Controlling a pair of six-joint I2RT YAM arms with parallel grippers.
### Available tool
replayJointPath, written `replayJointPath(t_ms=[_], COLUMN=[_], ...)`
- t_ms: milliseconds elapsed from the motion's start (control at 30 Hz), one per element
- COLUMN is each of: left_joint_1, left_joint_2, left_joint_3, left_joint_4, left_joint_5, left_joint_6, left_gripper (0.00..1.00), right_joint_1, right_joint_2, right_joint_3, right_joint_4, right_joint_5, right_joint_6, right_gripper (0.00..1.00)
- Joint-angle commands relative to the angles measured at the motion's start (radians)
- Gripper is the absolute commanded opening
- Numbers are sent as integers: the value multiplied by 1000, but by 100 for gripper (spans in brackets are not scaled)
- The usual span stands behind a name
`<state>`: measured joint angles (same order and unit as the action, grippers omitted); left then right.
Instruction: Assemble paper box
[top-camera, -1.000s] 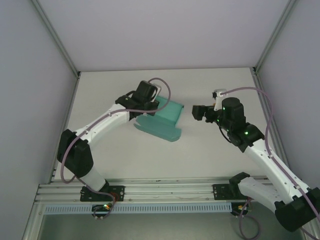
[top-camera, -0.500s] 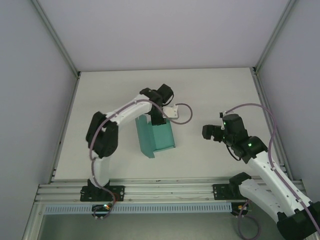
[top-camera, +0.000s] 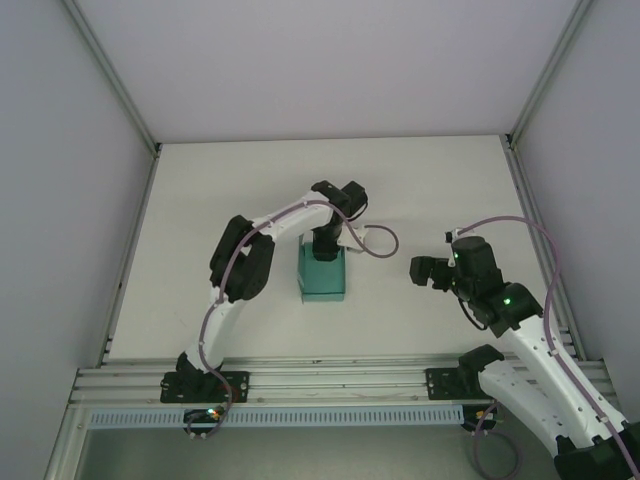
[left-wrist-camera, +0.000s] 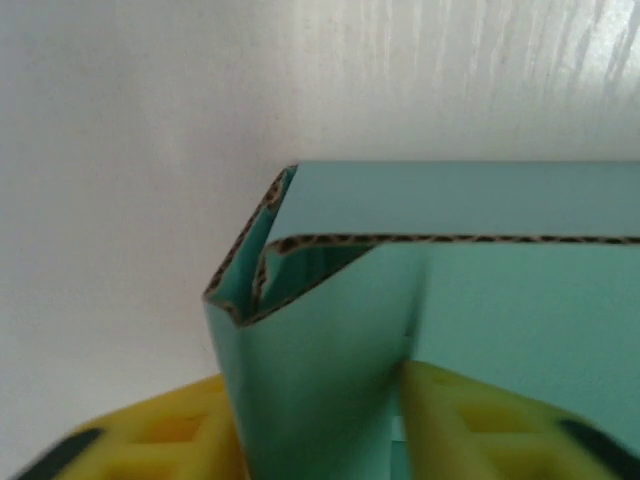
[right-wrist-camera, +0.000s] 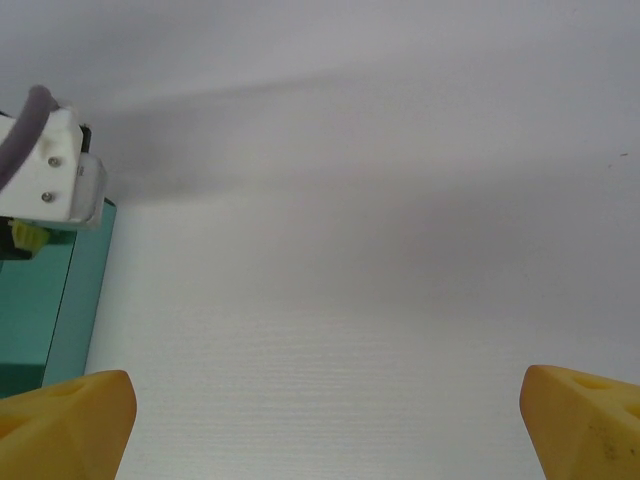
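Teal-green card is forming the paper box (top-camera: 322, 277), which is sitting on the white bench (top-camera: 430, 180) near its middle, a little left of centre in the overhead view and well apart from both arm bases. From above it is showing as a small rectangular shape. The left arm is arching over from its base, and the left tool (top-camera: 325, 245) is reaching down onto the far top edge of the box.

In the left wrist view the paper box (left-wrist-camera: 480, 300) is taking up the lower right, with the bench (left-wrist-camera: 150, 150) lying pale behind it. Its cut edges are showing brown corrugated fluting, and at the left corner a folded flap is tucking inside the outer wall. The yellow fingers (left-wrist-camera: 150, 445) are opening on either side of a card wall, so the left tool (left-wrist-camera: 320, 420) is releasing the box.

The right tool (top-camera: 418, 270) is pointing toward the box from the right, near it but not touching. In the right wrist view the right tool (right-wrist-camera: 320, 420) is standing wide apart with only bare bench (right-wrist-camera: 350, 300) between its yellow fingertips (right-wrist-camera: 65, 410). The paper box (right-wrist-camera: 45, 300) is showing at the left edge, with the white housing (right-wrist-camera: 50, 165) of the left wrist just above it.
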<state>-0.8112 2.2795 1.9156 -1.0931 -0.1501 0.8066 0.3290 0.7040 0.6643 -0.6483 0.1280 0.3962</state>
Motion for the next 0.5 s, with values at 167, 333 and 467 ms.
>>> replayJointPath(t_ms=[167, 333, 467], left_joint_1=[-15, -4, 17], left_joint_2=[-88, -94, -146], left_joint_3=[10, 26, 48], left_joint_4=[-51, -30, -12], left_joint_5=[23, 26, 135], left_joint_6=[35, 21, -38], left_gripper=[59, 60, 77], right_joint_1=[-8, -8, -10], right_joint_2=[-3, -4, 3], right_joint_3=[-25, -25, -35], right_joint_4=[15, 13, 61], right_joint_5=[-19, -23, -74], right_joint_6=[-27, -35, -72], right_gripper=[100, 100, 100])
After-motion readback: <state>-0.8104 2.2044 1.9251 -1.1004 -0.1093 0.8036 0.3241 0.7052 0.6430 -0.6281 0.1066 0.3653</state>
